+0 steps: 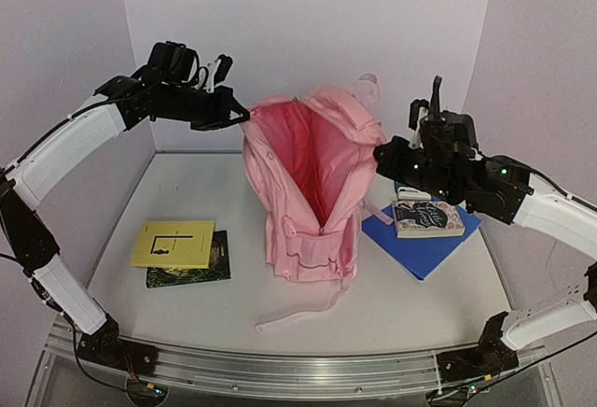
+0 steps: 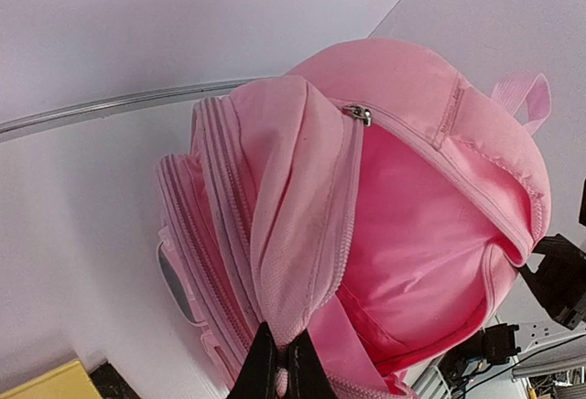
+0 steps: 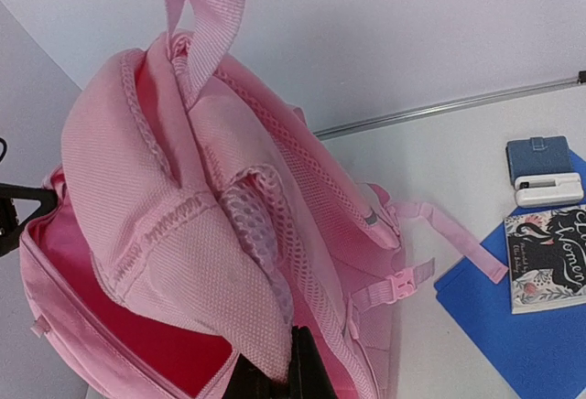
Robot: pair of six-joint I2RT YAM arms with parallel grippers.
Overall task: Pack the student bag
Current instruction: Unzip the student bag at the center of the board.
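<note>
left gripper (image 1: pixel 244 116) pinched tight on left rim of student bag (image 1: pixel 312 211) mouth. right gripper (image 1: pixel 378 157) pinched tight on right rim, up near top. student bag upright at middle of table (image 1: pixel 187 314), between both grippers, mouth spread wide, red-pink lining showing, one strap lying toward near edge.

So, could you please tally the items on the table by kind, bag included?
Pink backpack: 1
Books: 3 (yellow book, dark book, illustrated book)
Blue folder: 1
Small blue case: 1
Small white item: 1
Total: 7
</note>
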